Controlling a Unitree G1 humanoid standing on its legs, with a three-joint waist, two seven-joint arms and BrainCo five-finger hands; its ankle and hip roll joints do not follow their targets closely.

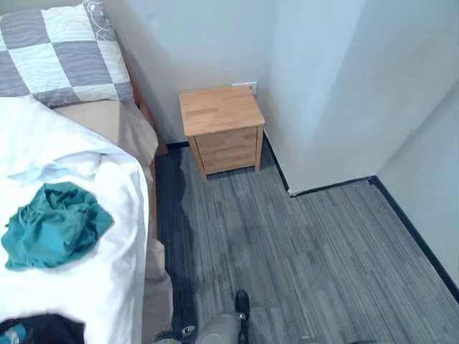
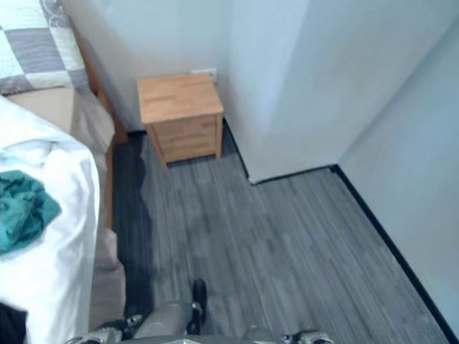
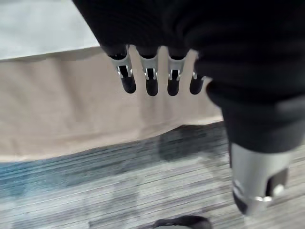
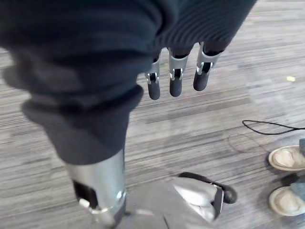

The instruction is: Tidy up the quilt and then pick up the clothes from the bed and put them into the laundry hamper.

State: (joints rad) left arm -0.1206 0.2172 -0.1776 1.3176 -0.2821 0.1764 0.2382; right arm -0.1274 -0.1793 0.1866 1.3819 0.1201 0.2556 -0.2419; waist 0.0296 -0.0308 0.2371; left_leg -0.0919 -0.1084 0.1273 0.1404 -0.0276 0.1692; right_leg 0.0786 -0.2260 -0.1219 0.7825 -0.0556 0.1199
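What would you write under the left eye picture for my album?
A crumpled teal garment lies on the white quilt, a checked pillow at the head, a wooden nightstand in the corner.

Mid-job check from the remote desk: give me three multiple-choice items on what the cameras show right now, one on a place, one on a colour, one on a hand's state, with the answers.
1. Where does the crumpled garment lie?
A. on the white quilt
B. on the wooden nightstand
C. on the grey floor

2. What colour is that garment?
A. red
B. teal green
C. yellow

3. How is the left hand in its wrist view?
A. curled round the garment
B. pinching the quilt's edge
C. fingers straight, holding nothing, beside the bed's beige side

Answers: 1 A, the garment rests on the quilt, apart from the nightstand in the corner. 2 B, it reads teal green against the white cloth. 3 C, the fingers hang straight with nothing between them; the right hand hangs likewise over the floor.
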